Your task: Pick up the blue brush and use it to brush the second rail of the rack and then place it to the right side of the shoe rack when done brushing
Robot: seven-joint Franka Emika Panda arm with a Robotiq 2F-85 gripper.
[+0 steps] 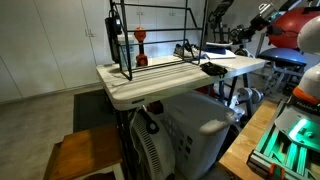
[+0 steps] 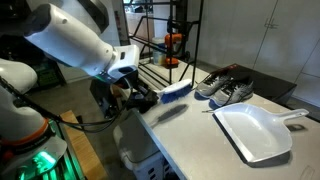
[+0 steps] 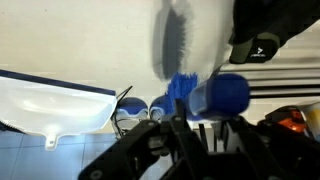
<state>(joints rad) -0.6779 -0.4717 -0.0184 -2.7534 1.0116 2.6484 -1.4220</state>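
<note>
The white desk [image 2: 190,138] is carrying everything and is spreading out ahead of the fingers [image 2: 140,95]. The white arm [image 2: 75,40] is reaching in from the desk's near edge in an exterior view. The black shoe rack [image 1: 122,45] is standing on the desk just beyond the fingers, with its low rails running away from them. A white dustpan [image 2: 255,132] is lying flat on the desk, well apart from the fingers and past the shoes; in the wrist view it is showing off to one side. A pair of shoes [image 2: 225,88] is sitting between the fingers and the dustpan, near the rack's end. The blue brush [image 2: 176,91] is sticking out from the fingers toward the shoes, just beside the rack's lower rails. In the blurred wrist view the fingers are closing narrowly around the brush's blue handle. A small orange object [image 2: 172,42] is standing inside the rack, beyond the fingers.
</note>
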